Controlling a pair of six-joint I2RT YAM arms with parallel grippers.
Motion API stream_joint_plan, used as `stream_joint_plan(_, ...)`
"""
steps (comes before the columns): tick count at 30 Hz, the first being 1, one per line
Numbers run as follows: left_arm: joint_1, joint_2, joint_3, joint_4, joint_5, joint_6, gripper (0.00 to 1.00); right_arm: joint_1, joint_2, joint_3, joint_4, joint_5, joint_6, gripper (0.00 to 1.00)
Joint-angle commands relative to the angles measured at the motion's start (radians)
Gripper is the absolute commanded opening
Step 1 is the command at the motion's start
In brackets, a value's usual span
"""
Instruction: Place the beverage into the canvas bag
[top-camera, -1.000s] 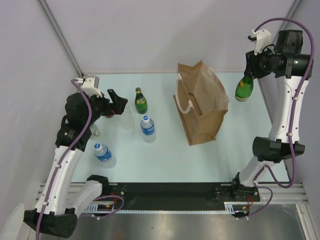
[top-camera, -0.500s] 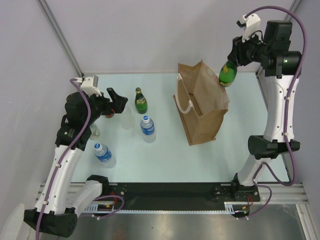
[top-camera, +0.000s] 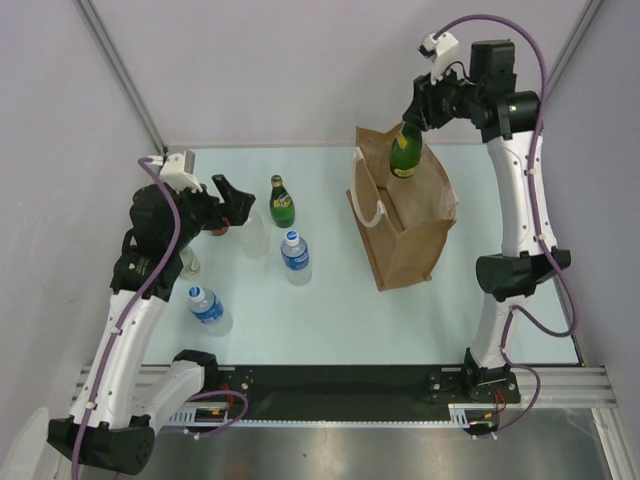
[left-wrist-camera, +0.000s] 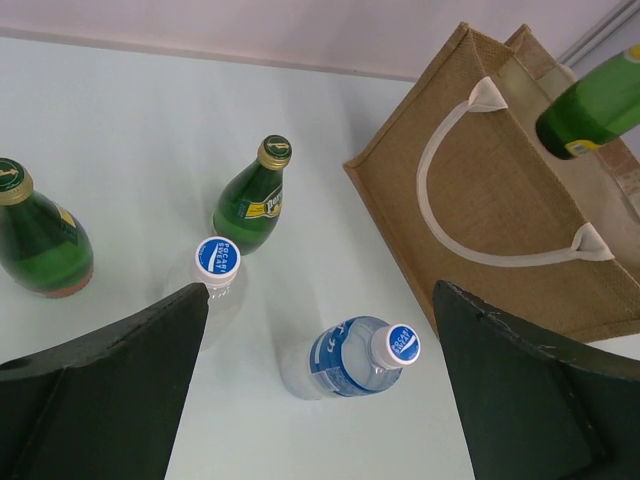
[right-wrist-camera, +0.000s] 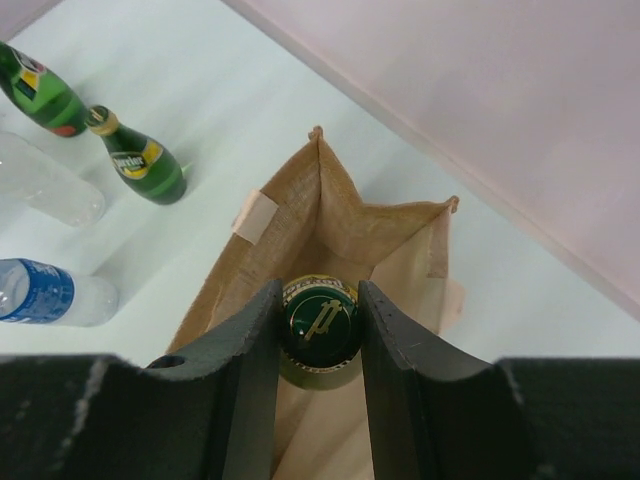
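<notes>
1. Hanging by its neck from the right fingers (right-wrist-camera: 245, 370), the dark green glass bottle with a gold-rimmed cap (top-camera: 405, 155) is above the open mouth of the tan-brown upright canvas bag (top-camera: 412, 240). The fingers are drawn in narrow, one on each side of the cap.
2. The bottle's long axis runs close to upright, base down. In the right wrist view the bag's lined inside lies directly beneath the cap, between the two long walls. Whether the base has dipped below the rim cannot be told.
3. The bag therefore lies straight below the fingers, so the coming move looks like a plain vertical lowering. The soft rim and the white loop handle (left-wrist-camera: 470, 180) are what the base might catch.
4. The left fingers (left-wrist-camera: 110, 370) are spread wide and hold nothing, well apart from the bag. They hover over a smaller green glass bottle (top-camera: 281, 202) and a clear plastic water bottle (top-camera: 295, 255) on the pale worktop (top-camera: 330, 320). The right arm is plainly the nearer one.
</notes>
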Motion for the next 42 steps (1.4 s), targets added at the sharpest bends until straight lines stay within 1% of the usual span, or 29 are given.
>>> stream_joint_plan(1, 0.008, -0.015, 0.014, 0.034, -0.012, -0.02, 1.0, 0.005, 0.05, 0.013, 0.173, -0.033, -0.005, 0.0)
stream_joint_plan(6, 0.008, -0.03, -0.001, 0.028, -0.02, -0.03, 1.0, 0.006, 0.125, -0.005, 0.197, -0.03, -0.016, 0.0)
stream_joint_plan(8, 0.008, -0.031, -0.003, 0.028, -0.023, -0.034, 1.0, 0.009, 0.137, -0.039, 0.243, -0.029, -0.019, 0.0)
stream_joint_plan(12, 0.008, -0.032, -0.004, 0.026, -0.026, -0.042, 1.0, 0.014, 0.134, -0.181, 0.336, -0.018, -0.034, 0.0)
stream_joint_plan(18, 0.008, -0.041, -0.017, 0.026, -0.034, -0.059, 1.0, 0.017, 0.121, -0.322, 0.467, -0.006, -0.049, 0.0)
stream_joint_plan(22, 0.008, -0.05, -0.034, 0.032, -0.044, -0.074, 1.0, 0.021, 0.079, -0.489, 0.603, 0.019, -0.105, 0.0)
stream_joint_plan(24, 0.008, -0.054, -0.044, 0.037, -0.044, -0.083, 1.0, 0.023, 0.065, -0.534, 0.643, 0.039, -0.135, 0.0)
stream_joint_plan(28, 0.008, -0.056, -0.052, 0.043, -0.046, -0.092, 1.0, 0.02, 0.058, -0.565, 0.702, 0.06, -0.163, 0.0)
stream_joint_plan(34, 0.008, -0.05, -0.049, 0.045, -0.038, -0.093, 1.0, 0.026, 0.041, -0.599, 0.755, 0.088, -0.161, 0.0)
stream_joint_plan(40, 0.008, -0.045, -0.046, 0.045, -0.024, -0.092, 1.0, 0.025, 0.041, -0.663, 0.772, 0.115, -0.171, 0.0)
stream_joint_plan(42, 0.008, -0.044, -0.046, 0.046, -0.023, -0.093, 1.0, 0.025, 0.047, -0.669, 0.766, 0.134, -0.169, 0.02)
